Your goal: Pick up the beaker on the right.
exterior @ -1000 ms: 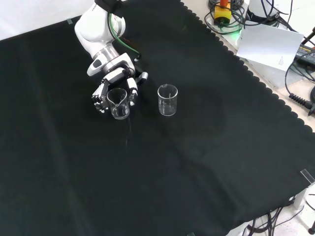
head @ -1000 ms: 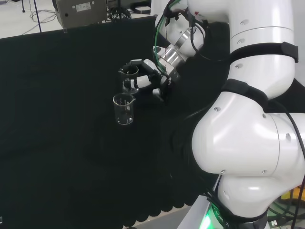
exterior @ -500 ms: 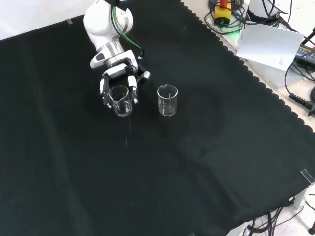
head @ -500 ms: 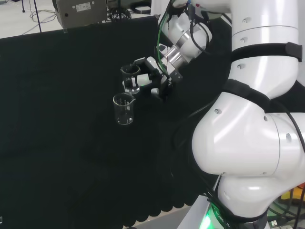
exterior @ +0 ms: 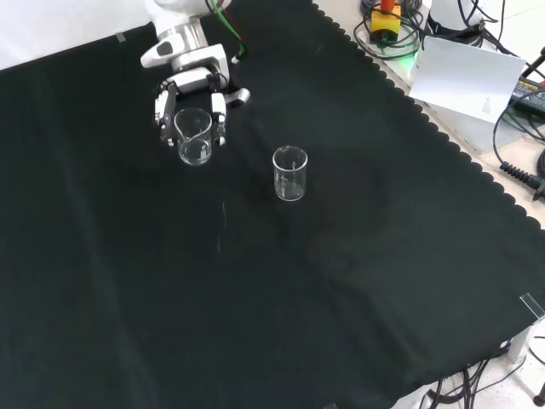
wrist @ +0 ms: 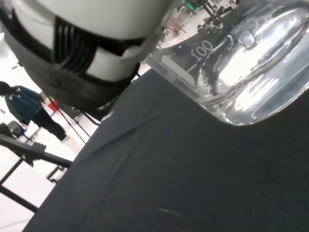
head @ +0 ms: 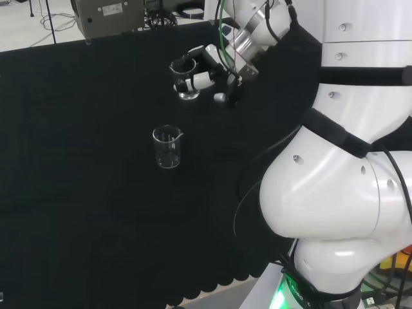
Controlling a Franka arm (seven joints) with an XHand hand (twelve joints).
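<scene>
now hand (exterior: 189, 94) higher, beaker (exterior: 194, 136) lifted off cloth (exterior: 341, 281)

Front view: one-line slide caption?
Hand curled round a clear beaker, lifted above the black cloth; second beaker stands alone.

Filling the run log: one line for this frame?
hand: shut on held beaker | held beaker: off the black cloth, upright | second beaker: standing on cloth, untouched

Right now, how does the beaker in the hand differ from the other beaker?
The held beaker is clear of the cloth, with the hand curled round it; the other beaker stands untouched on the cloth. Both are upright, clear glass, look empty and seem alike in size.
</scene>
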